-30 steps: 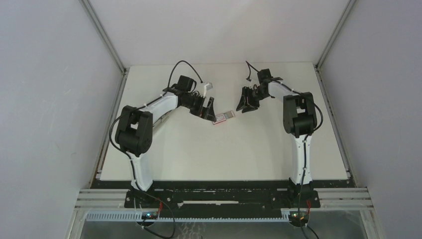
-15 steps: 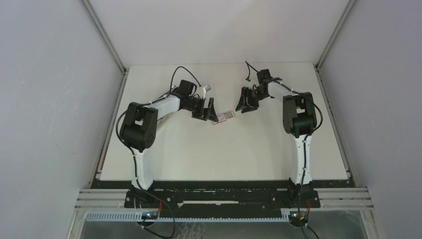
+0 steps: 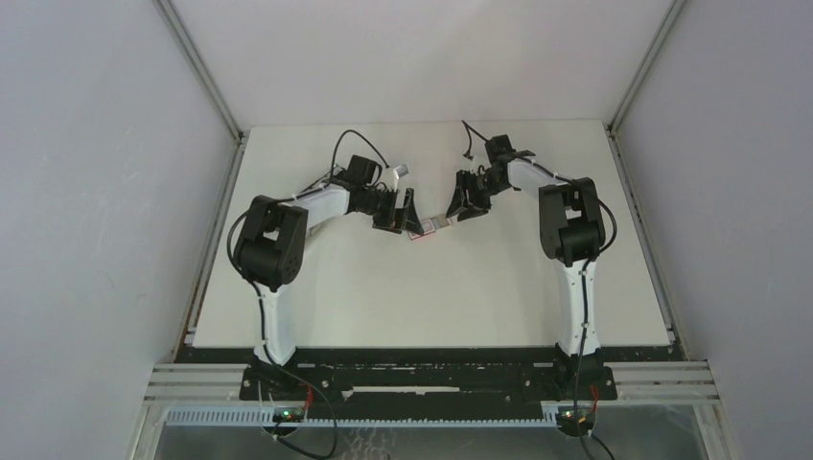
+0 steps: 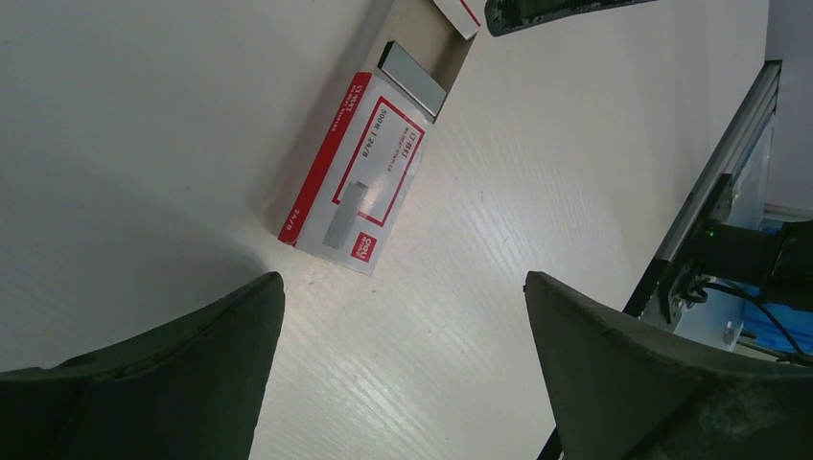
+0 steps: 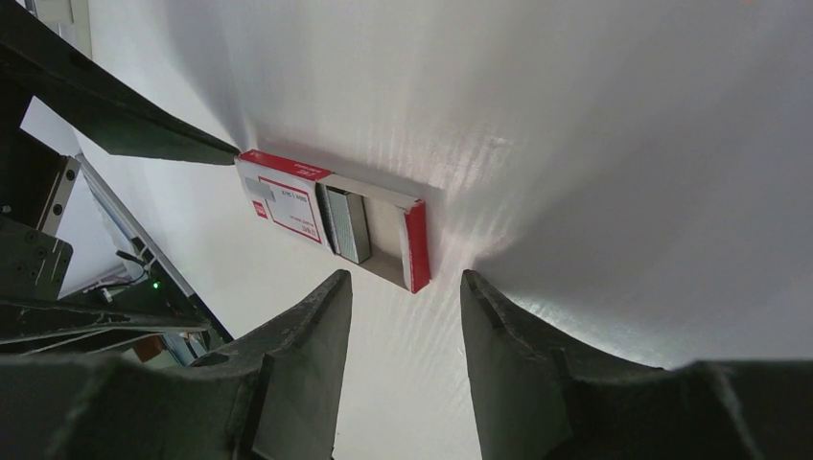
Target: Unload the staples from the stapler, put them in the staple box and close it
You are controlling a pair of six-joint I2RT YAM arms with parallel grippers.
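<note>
On the white counter (image 3: pixel 431 287), the right arm (image 3: pixel 566 220) had swung inward over the last half second. It and the left arm (image 3: pixel 316 203), which barely moved in that time, now flanked the staple box (image 3: pixel 429 226) mid-counter. My left fingers (image 4: pixel 240 326) were spread wide with nothing in them, hovering just short of the box's sleeve end. My right fingers (image 5: pixel 316 326) were parted to a narrower gap, also empty, lined up over the open tray end. The box was a red-and-white sleeve with its tray slid partway out. The staples (image 5: pixel 347 225) sat as a short grey strip in that tray, right at the sleeve's mouth, untouched. I saw no stapler in any view, so I read the job as getting that strip out of the tray. My guess was that the right arm's approach set up the pick, with the left placed to brace the sleeve. Nothing gripped yet.
</note>
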